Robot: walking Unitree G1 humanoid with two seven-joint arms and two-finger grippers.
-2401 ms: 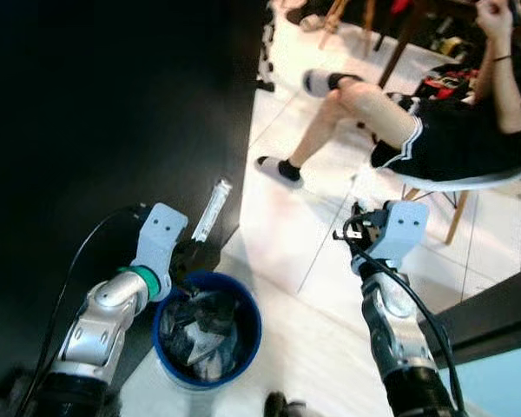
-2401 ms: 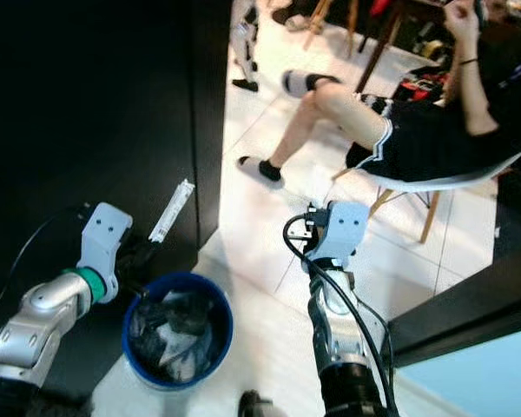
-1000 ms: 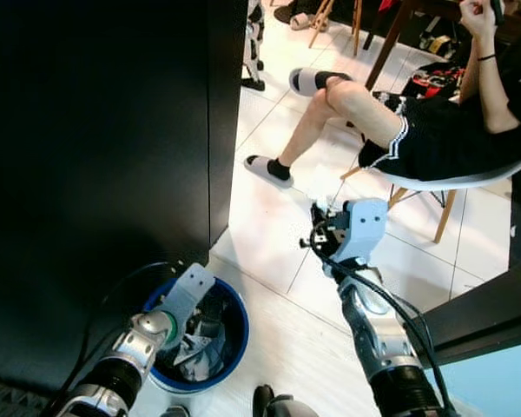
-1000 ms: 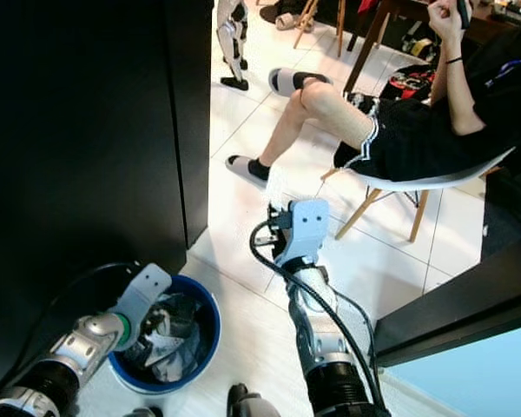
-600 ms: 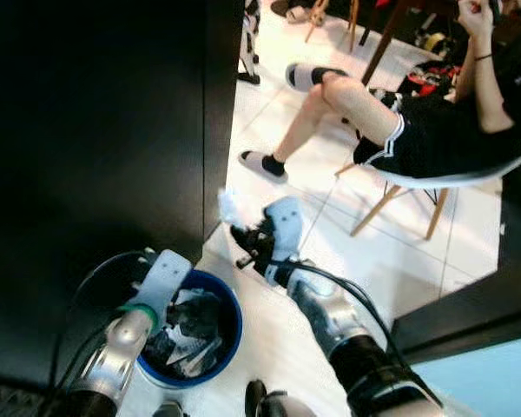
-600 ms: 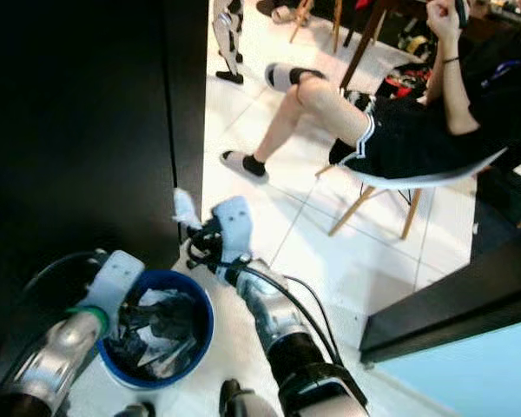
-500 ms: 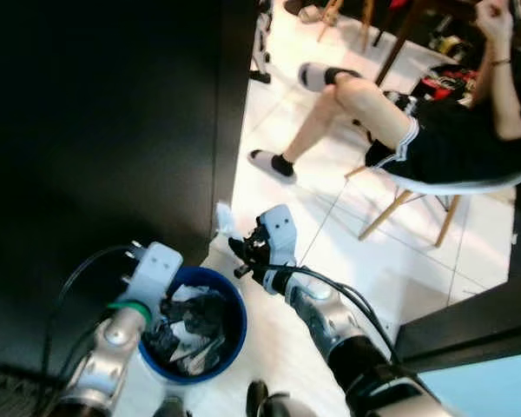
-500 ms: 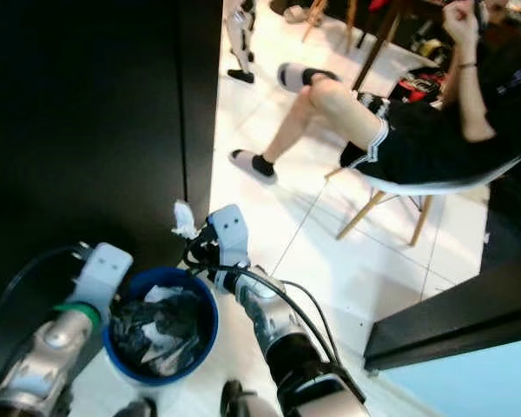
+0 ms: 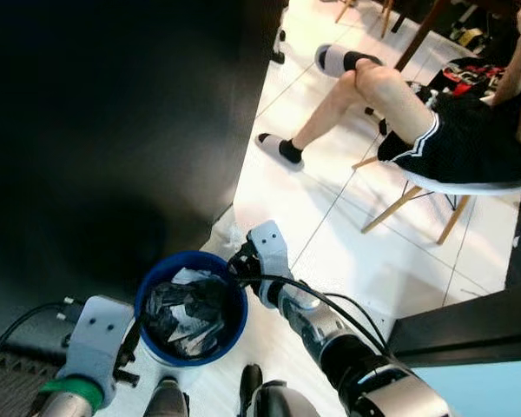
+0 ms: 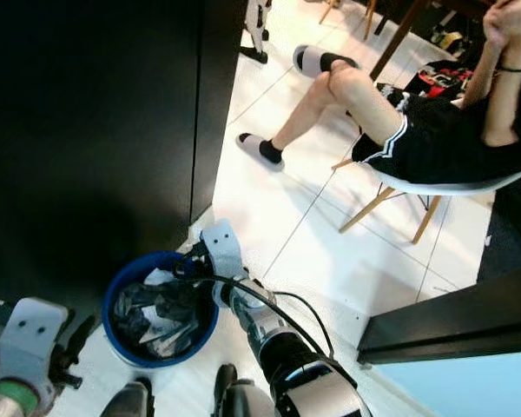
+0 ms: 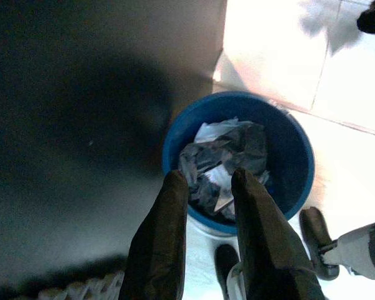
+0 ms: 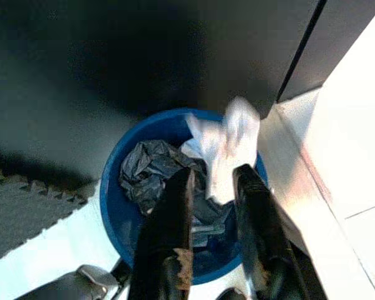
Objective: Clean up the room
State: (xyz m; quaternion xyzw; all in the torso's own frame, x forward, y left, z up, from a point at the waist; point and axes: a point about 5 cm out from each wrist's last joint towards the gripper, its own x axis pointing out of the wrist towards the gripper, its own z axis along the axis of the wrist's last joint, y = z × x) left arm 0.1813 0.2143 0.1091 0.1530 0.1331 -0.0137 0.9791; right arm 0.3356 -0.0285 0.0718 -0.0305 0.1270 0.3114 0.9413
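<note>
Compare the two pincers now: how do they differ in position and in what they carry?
The right pincer is above the blue bin with a crumpled white tissue at its fingers. The left pincer is back from the bin, on the robot's side, and carries nothing. Both point at the bin, fingers slightly apart.
</note>
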